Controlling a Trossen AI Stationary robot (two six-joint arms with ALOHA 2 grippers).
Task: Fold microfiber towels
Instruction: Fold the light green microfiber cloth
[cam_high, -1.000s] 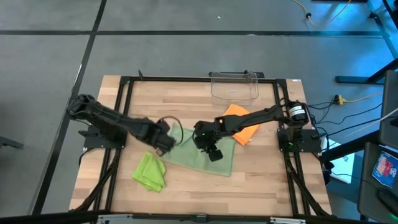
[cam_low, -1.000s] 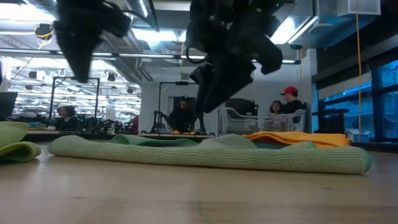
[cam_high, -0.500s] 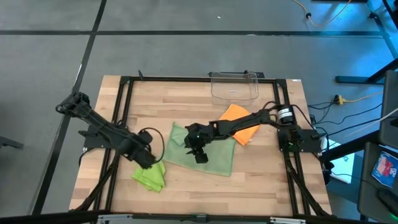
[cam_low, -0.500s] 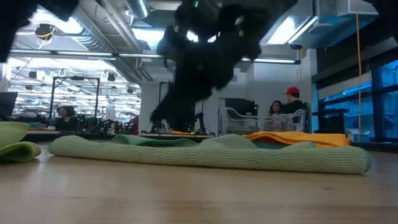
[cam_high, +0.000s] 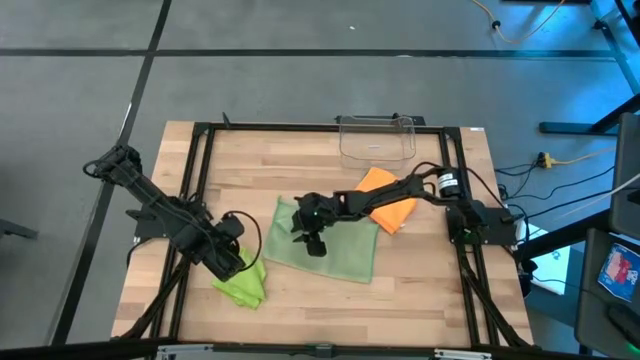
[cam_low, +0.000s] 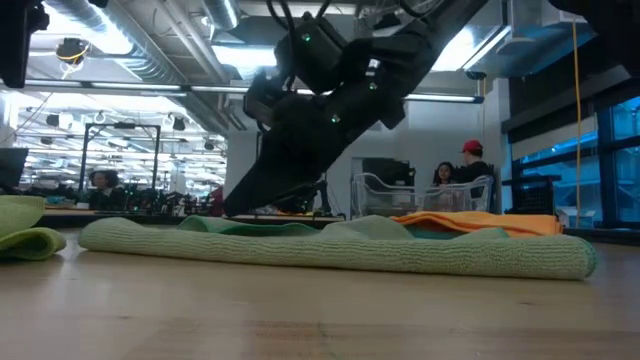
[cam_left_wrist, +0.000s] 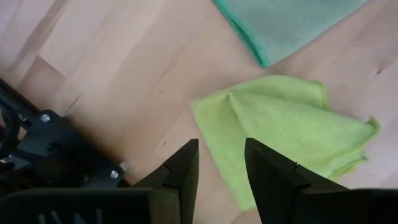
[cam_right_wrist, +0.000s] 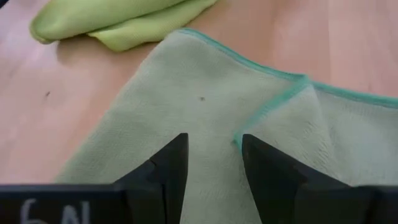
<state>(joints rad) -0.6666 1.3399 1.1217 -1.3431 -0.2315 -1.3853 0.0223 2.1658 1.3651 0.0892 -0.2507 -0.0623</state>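
Large pale sage-green microfiber towel (cam_high: 335, 245) lies at table centre. I lower my right hand (cam_high: 313, 243), fingers narrowly parted and empty, onto its turned-over nine-o'clock corner (cam_right_wrist: 273, 102); left hand (cam_high: 232, 262), likewise, hovers at the crumpled bright lime-green towel (cam_high: 243, 279).

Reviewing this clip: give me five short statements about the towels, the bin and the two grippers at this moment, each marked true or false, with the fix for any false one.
1. The right gripper is over the pale sage towel. True.
2. The left gripper holds the lime green towel in the air. False: that towel lies crumpled on the table, and the jaws stand apart above it with nothing between them.
3. The orange towel is inside the clear bin. False: it lies on the table in front of the bin.
4. The sage towel has a teal-edged corner folded over onto itself. True.
5. The lime towel rests on top of the sage towel. False: they lie side by side.
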